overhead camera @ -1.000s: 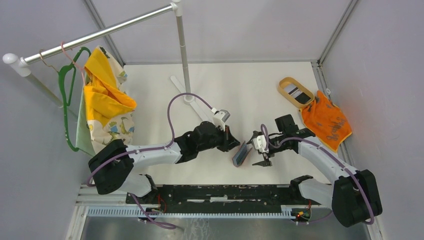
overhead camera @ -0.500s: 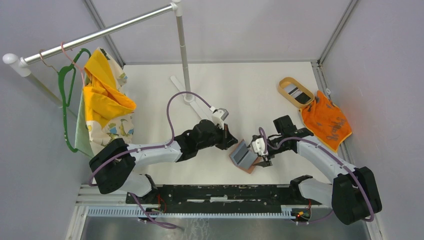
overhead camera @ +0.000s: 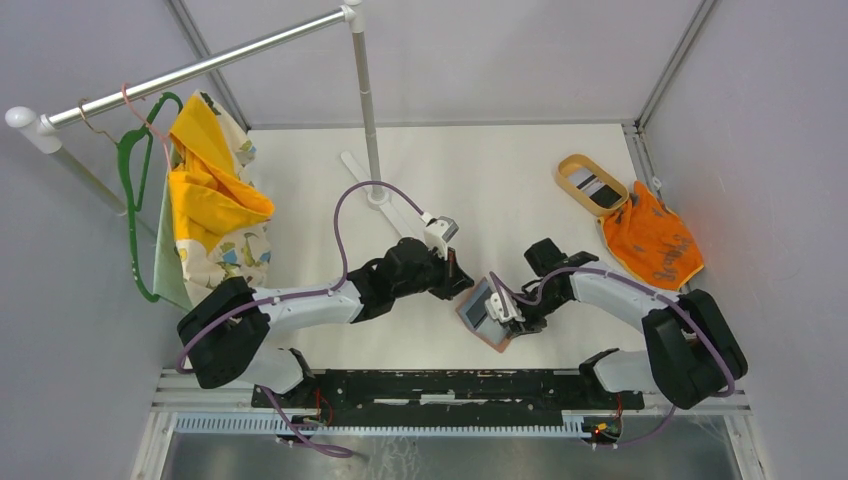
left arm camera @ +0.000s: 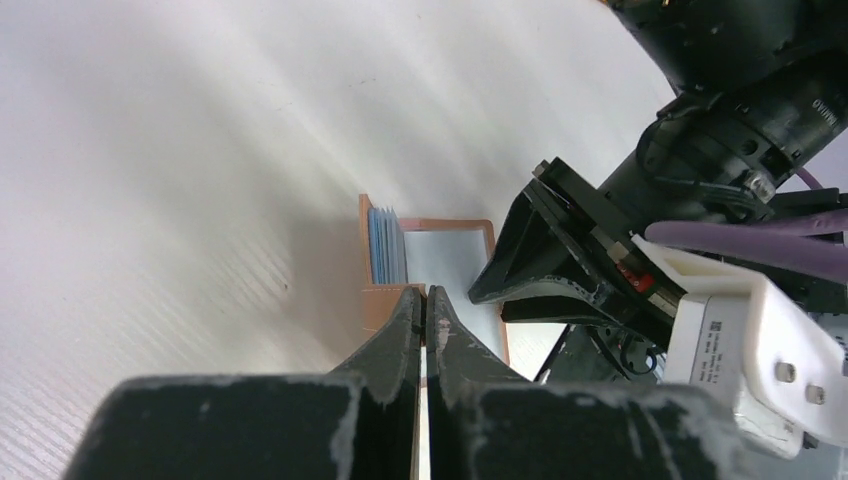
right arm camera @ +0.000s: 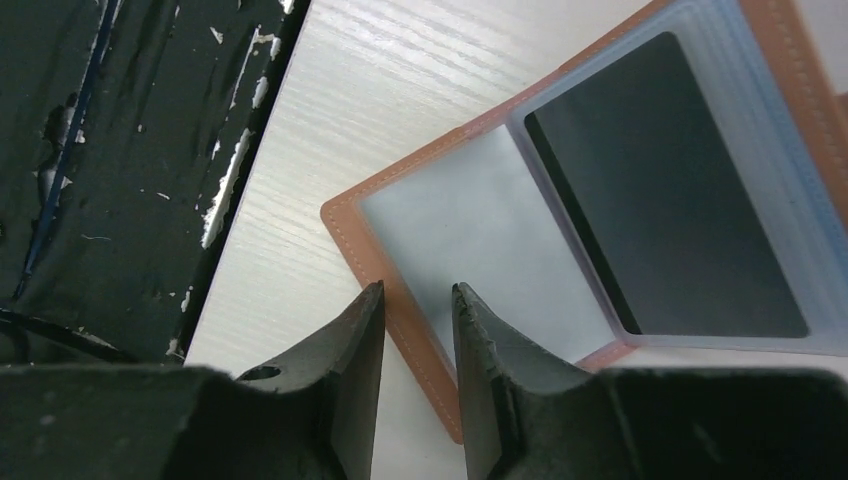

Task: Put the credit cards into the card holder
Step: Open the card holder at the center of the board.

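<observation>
Since a second ago the right arm has swung in toward the middle and its jaws have drawn in from wide. The card holder [overhead camera: 481,310], then up on edge, has dropped open on the table [overhead camera: 480,170] at about 6 o'clock, near the front edge.

The right gripper [right arm camera: 415,292] sits at the holder's 4 o'clock. Its jaws are narrow with a slim gap, over the stitched leather border, and I cannot tell whether they touch it. The left gripper [left arm camera: 422,293] is at the holder's 10 o'clock, jaws pressed fully together with the tips against the leather edge. Whether they pinch it I cannot tell.

A dark card [right arm camera: 665,215] fills one clear sleeve, and the bluish sleeves stand fanned like pages. Off at 2 o'clock a striped card [overhead camera: 601,188] lies in the tan tray [overhead camera: 571,168], beside an orange cloth [overhead camera: 652,242].
</observation>
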Controlling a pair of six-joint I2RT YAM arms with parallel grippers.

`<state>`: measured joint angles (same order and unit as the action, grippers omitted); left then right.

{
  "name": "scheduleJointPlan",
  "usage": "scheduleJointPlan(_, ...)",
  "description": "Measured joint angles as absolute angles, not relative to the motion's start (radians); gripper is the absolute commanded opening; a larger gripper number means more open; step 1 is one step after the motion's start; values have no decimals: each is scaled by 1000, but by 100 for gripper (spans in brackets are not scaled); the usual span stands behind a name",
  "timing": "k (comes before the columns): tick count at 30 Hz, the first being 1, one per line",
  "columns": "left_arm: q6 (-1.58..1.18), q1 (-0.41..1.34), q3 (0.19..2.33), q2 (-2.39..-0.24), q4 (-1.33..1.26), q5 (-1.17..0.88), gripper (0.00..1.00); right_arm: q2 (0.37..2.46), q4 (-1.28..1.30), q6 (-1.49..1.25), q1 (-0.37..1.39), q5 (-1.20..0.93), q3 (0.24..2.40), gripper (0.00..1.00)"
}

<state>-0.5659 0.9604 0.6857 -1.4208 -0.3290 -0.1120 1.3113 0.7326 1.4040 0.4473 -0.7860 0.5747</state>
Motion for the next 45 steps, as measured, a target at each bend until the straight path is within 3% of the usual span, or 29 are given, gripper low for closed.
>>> scheduleJointPlan(5, -566, 958, 686, -1420, -331, -158, 2, 1309, 793, 1407, 450, -804, 656, 65)
scheduleJointPlan(11, -565, 957, 686, -1420, -351, -245, 2, 1196, 793, 1412, 405, -855, 671, 73)
scheduleJointPlan(16, -565, 955, 687, -1420, -374, -304, 2, 1100, 722, 1411, 382, -888, 617, 72)
scheduleJointPlan(30, -564, 907, 715, -1457, -378, -348, 2, 1076, 591, 1422, 391, -834, 473, 67)
scheduleJointPlan(45, -514, 870, 791, -1566, -127, -30, 2, 1073, 448, 1407, 443, -797, 416, 58)
